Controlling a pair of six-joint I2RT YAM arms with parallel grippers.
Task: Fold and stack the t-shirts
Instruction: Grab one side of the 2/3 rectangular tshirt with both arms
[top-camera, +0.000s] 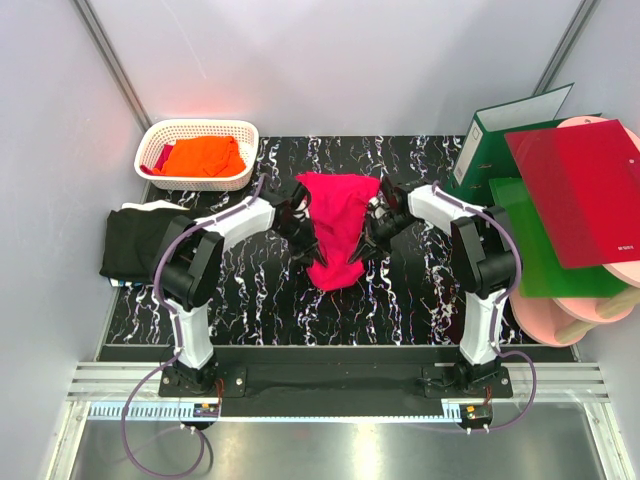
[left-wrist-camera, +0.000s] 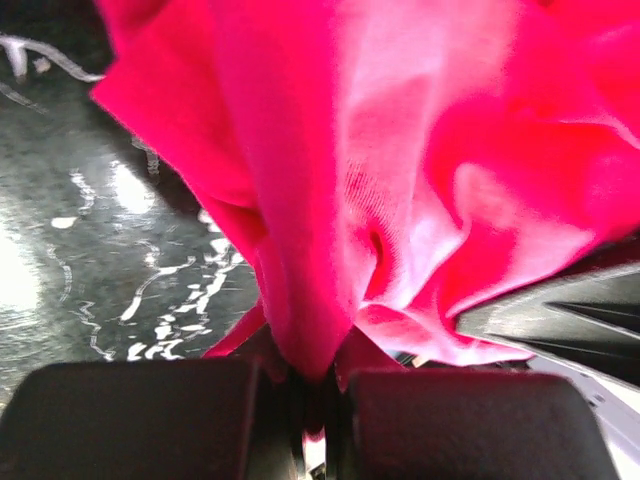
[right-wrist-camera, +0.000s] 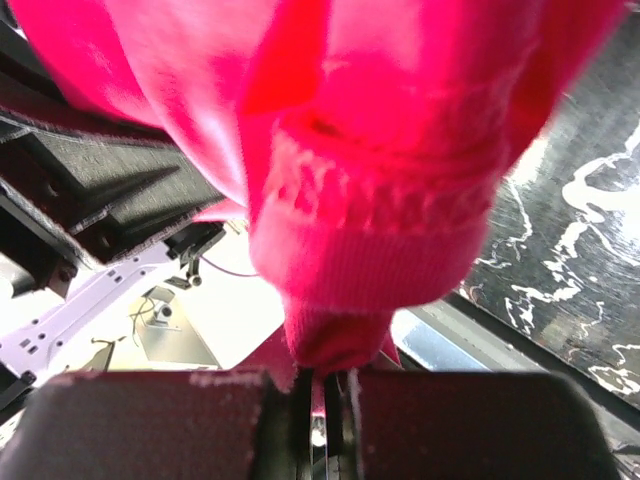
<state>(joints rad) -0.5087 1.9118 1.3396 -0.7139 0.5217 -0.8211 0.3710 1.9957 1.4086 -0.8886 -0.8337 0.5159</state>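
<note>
The crimson-pink t-shirt (top-camera: 335, 225) hangs bunched between my two grippers above the middle of the black marbled table (top-camera: 400, 300). My left gripper (top-camera: 297, 222) is shut on its left edge; the cloth (left-wrist-camera: 330, 200) fills the left wrist view. My right gripper (top-camera: 377, 228) is shut on its ribbed hem (right-wrist-camera: 370, 250) on the right side. An orange t-shirt (top-camera: 203, 155) lies in the white lattice basket (top-camera: 160, 135) at the back left. A black t-shirt (top-camera: 135, 240) lies folded at the table's left edge.
A green binder (top-camera: 495, 135) stands at the back right. A glossy red folder (top-camera: 580, 190) and a green folder (top-camera: 545, 250) lie on pink discs (top-camera: 570, 315) to the right. A metal rail (top-camera: 330, 385) runs along the near edge.
</note>
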